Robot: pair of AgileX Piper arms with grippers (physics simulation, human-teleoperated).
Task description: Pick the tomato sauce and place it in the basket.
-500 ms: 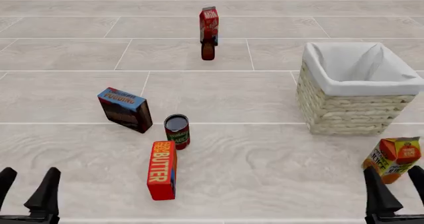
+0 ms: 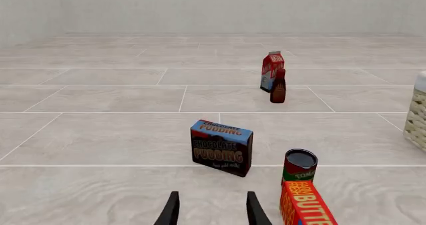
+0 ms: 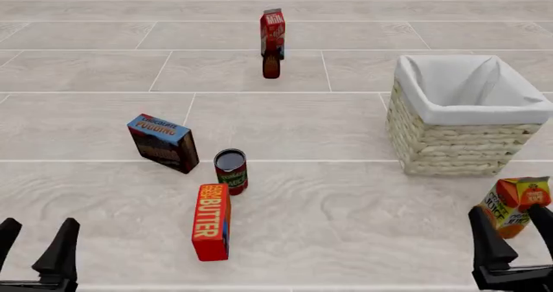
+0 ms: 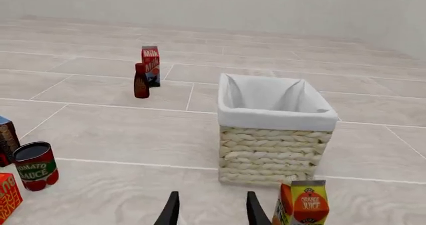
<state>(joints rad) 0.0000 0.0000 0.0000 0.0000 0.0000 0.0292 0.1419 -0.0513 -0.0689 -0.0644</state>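
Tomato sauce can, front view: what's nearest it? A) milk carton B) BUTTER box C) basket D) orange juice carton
B: the tomato sauce can stands just behind the upper end of the BUTTER box, while the other three sit much farther off.

1. My left gripper (image 3: 35, 243) is matt black; its fingers (image 3: 61, 247) are flat blades tapering to blunt tips.
2. My right gripper (image 3: 516, 230) matches: black throughout, same tapered blades.
3. No cables, screws or markings are discernible.
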